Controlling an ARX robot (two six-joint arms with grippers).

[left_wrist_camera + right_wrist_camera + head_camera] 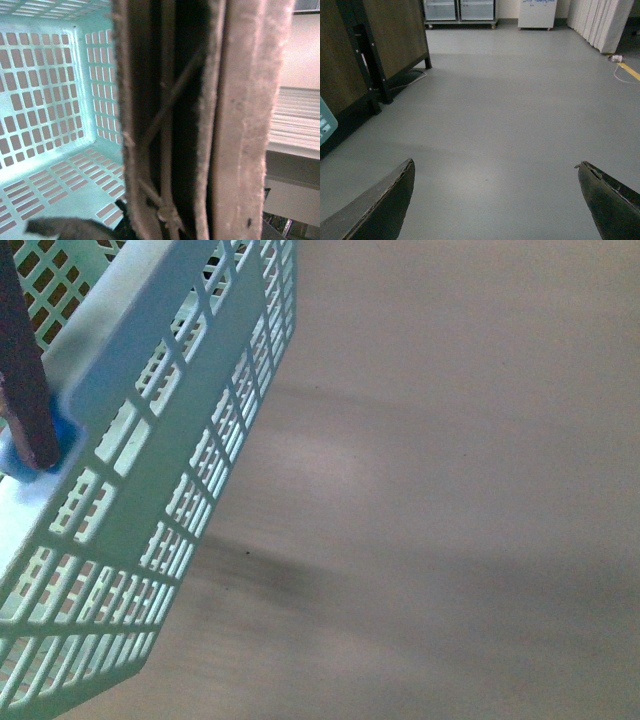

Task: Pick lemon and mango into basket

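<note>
One pale teal basket (130, 350), slotted lattice sides.

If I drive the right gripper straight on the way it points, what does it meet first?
Nothing close. Ahead of the open right gripper lies only bare grey floor; it would probably meet that first, though depth is unclear.
</note>
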